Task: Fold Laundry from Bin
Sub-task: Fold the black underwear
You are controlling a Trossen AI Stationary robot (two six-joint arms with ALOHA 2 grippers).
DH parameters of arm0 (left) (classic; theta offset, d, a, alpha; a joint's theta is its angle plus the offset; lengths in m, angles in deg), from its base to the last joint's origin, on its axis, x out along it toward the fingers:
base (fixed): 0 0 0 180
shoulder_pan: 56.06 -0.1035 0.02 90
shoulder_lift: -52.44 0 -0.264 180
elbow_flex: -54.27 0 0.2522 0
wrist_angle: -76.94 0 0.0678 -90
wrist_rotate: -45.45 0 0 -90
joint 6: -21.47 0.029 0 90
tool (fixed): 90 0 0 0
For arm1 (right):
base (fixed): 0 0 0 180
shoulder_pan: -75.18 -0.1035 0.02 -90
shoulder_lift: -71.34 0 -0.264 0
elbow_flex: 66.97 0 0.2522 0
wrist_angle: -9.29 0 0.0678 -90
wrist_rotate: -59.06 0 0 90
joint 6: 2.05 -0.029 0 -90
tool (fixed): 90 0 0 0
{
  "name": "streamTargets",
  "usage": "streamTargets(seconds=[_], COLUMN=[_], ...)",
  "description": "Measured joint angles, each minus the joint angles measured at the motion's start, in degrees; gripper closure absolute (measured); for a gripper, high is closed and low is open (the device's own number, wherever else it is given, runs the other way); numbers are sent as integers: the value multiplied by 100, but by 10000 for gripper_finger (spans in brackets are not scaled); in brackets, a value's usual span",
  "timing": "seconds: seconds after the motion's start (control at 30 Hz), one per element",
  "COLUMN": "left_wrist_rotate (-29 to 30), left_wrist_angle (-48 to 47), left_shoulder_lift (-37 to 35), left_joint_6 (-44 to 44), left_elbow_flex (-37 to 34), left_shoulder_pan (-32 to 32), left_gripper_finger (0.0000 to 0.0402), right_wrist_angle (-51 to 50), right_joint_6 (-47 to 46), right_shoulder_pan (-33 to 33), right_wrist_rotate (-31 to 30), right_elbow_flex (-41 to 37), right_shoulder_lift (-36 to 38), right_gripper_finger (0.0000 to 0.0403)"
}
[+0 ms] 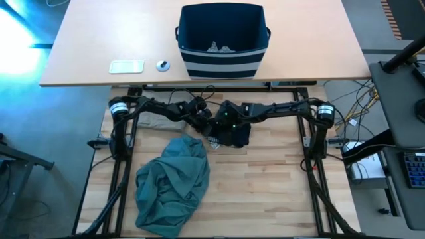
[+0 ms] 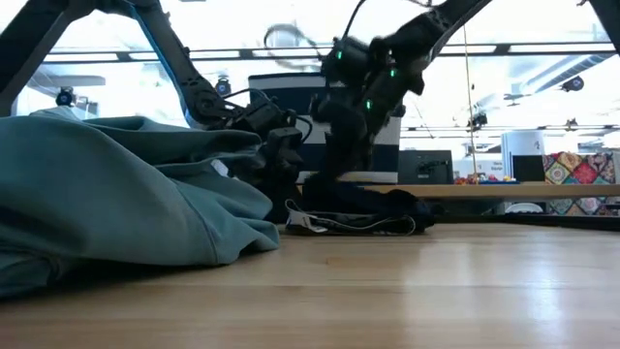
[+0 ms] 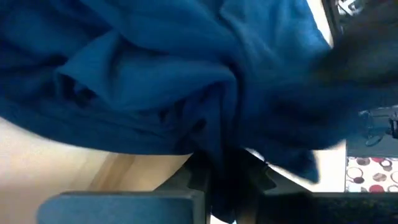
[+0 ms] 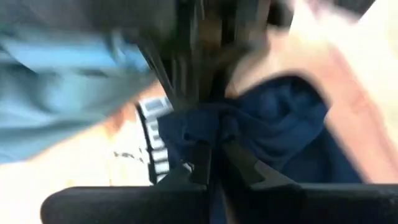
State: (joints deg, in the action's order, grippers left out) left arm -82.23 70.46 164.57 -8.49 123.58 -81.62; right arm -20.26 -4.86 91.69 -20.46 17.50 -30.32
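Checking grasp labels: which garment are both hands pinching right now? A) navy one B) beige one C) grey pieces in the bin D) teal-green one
A: the left hand and the right hand are each shut on a fold of the navy garment; the teal-green garment lies apart, untouched.

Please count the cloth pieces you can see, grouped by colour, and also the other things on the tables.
Teal-green garment: 1
Navy garment, pinched by both tools: 1
Beige garment: 1
Small grey pieces in the bin: at least 2, hard to separate
Striped navy bin: 1
White flat device: 1
Small round object: 1
Total: at least 8
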Motion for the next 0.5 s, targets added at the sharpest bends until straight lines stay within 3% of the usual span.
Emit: streamTargets(seconds=[0.3,0.5], left_wrist_rotate=[-113,-80], left_wrist_angle=[25,51], left_shoulder_lift=[-17,-17], left_joint_6=[165,112], left_elbow_flex=[-166,-145], left_shoulder_pan=[15,17], left_gripper_finger=[387,370], right_wrist_angle=[290,456], right_joint_6=[533,493], right_shoulder_pan=[3,-137], right_wrist_rotate=[-402,112], right_elbow_flex=[16,-45], right_shoulder_lift=[502,-70], right_gripper_finger=[393,393])
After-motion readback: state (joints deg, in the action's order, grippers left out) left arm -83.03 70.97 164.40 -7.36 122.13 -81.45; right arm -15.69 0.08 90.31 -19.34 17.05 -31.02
